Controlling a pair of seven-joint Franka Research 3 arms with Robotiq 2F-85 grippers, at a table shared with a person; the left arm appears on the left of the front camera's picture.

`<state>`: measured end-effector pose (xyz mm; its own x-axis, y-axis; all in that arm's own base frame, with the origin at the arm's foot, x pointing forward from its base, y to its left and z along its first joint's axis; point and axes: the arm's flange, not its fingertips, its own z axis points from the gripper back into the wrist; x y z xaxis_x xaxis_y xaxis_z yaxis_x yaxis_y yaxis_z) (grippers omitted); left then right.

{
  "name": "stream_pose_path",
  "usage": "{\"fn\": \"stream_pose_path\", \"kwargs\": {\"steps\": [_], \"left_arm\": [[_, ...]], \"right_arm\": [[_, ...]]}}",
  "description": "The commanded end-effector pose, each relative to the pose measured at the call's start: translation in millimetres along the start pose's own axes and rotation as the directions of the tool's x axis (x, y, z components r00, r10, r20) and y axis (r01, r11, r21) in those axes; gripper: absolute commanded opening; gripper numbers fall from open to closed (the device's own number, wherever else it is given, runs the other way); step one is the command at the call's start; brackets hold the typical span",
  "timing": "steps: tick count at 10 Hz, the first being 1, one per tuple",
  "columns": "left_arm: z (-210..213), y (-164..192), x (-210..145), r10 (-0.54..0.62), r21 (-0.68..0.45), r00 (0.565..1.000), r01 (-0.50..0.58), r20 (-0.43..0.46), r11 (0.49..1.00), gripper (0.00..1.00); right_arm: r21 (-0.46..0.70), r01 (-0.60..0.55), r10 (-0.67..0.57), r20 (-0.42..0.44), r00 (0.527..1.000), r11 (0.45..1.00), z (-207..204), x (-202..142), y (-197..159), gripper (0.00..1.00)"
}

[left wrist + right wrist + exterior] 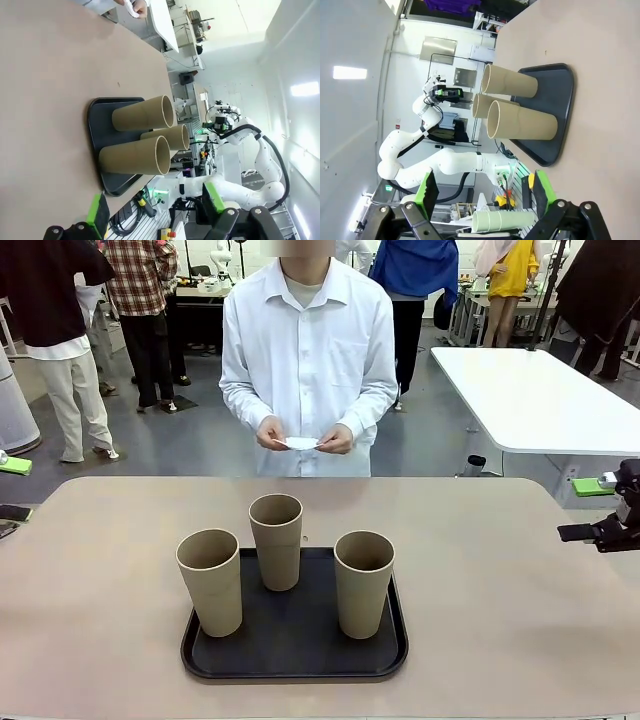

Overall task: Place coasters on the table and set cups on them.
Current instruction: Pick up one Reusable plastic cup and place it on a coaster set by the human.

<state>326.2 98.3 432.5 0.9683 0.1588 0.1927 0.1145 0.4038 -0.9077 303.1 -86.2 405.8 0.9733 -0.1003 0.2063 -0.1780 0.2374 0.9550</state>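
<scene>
our left gripper (155, 207) and right gripper (485, 192) gape empty. tall tan matte tumblers (276, 540) stand on the black tray (295, 658) at six o'clock; white lacy paper doilies (300, 443) sit in the person's hands (268, 432) at twelve. we lift once they lie flat.

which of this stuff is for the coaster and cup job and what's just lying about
For the job:
three cups
white coasters the person holds
beige table

Just there:
black tray under the cups
white table behind
</scene>
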Motion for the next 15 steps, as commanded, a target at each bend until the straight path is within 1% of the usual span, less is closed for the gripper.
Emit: {"fn": "stream_pose_path", "kwargs": {"steps": [1, 15], "left_arm": [[0.2, 0.7, 0.9, -0.005, -0.011, 1.000, 0.005, 0.008, 1.000, 1.00], [0.2, 0.7, 0.9, -0.005, -0.011, 1.000, 0.005, 0.008, 1.000, 1.00]], "right_arm": [[0.018, 0.015, -0.015, 0.009, 1.000, 1.000, 1.7, -0.3, -1.3, 1.00], [0.018, 0.015, -0.015, 0.009, 1.000, 1.000, 1.7, -0.3, -1.3, 1.00]]}}
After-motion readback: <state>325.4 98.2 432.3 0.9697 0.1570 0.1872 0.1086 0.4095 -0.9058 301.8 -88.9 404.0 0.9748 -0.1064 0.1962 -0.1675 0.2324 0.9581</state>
